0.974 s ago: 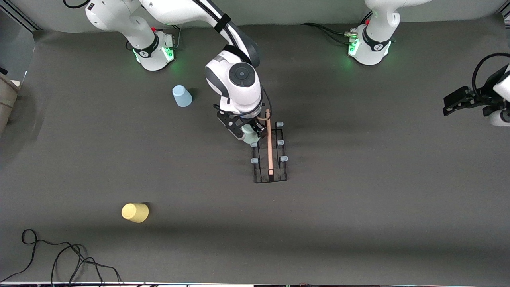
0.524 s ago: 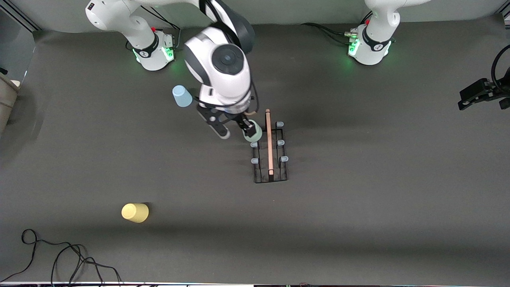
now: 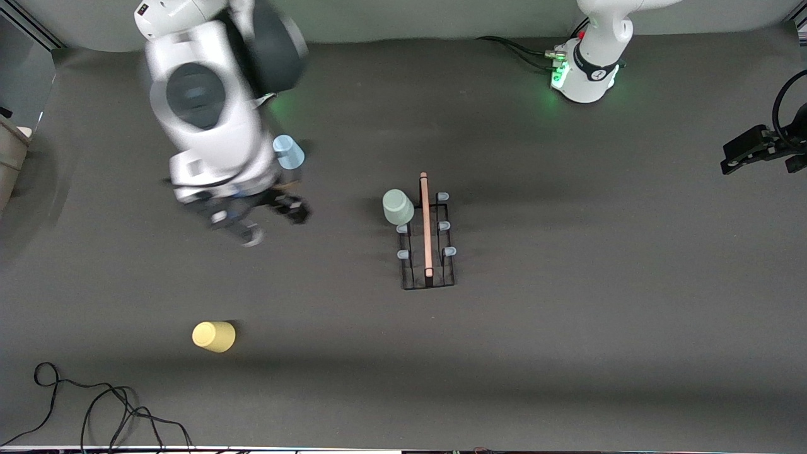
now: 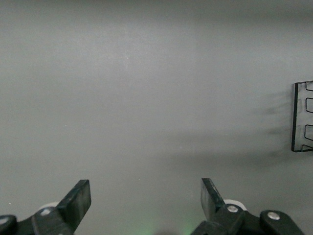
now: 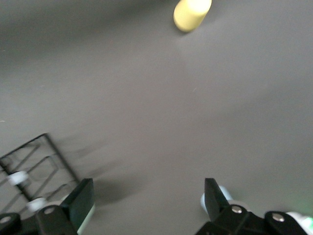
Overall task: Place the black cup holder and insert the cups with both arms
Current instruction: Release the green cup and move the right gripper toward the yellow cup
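The black cup holder (image 3: 427,252) stands at mid-table with its wooden rod handle (image 3: 425,221) on top. The pale green cup (image 3: 398,207) sits upside down on a peg at the holder's end nearest the arm bases. The light blue cup (image 3: 288,152) and the yellow cup (image 3: 214,336) stand upside down toward the right arm's end; the yellow one is nearer the front camera. My right gripper (image 3: 268,222) is open and empty over bare table beside the blue cup. In the right wrist view the gripper (image 5: 146,196) shows the yellow cup (image 5: 192,13) and the holder (image 5: 34,166). My left gripper (image 3: 734,154) waits open at the left arm's end; in its own wrist view the gripper (image 4: 145,196) sees a corner of the holder (image 4: 302,117).
A black cable (image 3: 94,403) lies coiled at the table's front corner toward the right arm's end. A beige object (image 3: 9,157) sits at that end's edge. The arm bases (image 3: 583,75) with green lights stand along the table's edge farthest from the front camera.
My right gripper let go of the pale green cup on the holder's peg and swung away toward the right arm's end. The left gripper drew back slightly.
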Robot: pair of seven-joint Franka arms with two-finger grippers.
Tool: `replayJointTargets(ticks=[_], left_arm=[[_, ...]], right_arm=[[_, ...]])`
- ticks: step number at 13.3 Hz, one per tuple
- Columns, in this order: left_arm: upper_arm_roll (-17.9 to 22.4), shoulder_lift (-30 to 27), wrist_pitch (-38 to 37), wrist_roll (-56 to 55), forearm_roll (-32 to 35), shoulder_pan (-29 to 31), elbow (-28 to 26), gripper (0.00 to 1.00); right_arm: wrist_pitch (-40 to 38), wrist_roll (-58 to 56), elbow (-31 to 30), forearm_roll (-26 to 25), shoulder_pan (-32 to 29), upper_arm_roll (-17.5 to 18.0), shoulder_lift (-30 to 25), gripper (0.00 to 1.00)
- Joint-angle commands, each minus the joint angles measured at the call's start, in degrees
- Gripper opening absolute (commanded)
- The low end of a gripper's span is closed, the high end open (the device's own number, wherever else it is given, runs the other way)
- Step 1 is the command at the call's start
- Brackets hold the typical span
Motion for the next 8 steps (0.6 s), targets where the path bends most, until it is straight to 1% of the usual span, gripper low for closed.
replayJointTargets(ticks=[1, 2, 4, 5, 6, 8], left_arm=[[0.0, 0.3, -0.4, -1.1, 0.7, 0.0, -0.3, 1.0], [0.2, 0.4, 0.1, -1.1, 0.7, 0.3, -0.7, 1.0], [0.6, 0.3, 0.1, -1.5, 0.7, 0.5, -0.8, 1.0], [0.5, 0.3, -0.1, -1.6, 0.8, 0.5, -0.9, 1.0], [0.4, 0.4, 0.0, -2.2, 0.7, 0.0, -1.2, 1.0], [0.1, 0.7, -0.8, -3.6, 0.6, -0.1, -1.2, 1.0]], right_arm=[[-0.2, -20.3, 0.0, 0.4, -3.4, -5.1, -0.2, 1.0], [0.4, -27.2, 0.0, 0.5, -6.9, -5.3, 0.0, 1.0], [4.1, -40.9, -0.2, 5.6, -14.1, -5.2, 1.1, 1.0], [5.4, -45.7, -0.2, 7.9, -16.7, -5.2, 2.8, 1.0], [8.0, -48.2, -0.7, 9.4, -17.8, -5.1, 4.2, 1.0], [15.9, -50.3, -2.7, 11.0, -18.2, -5.1, 7.5, 1.0]])
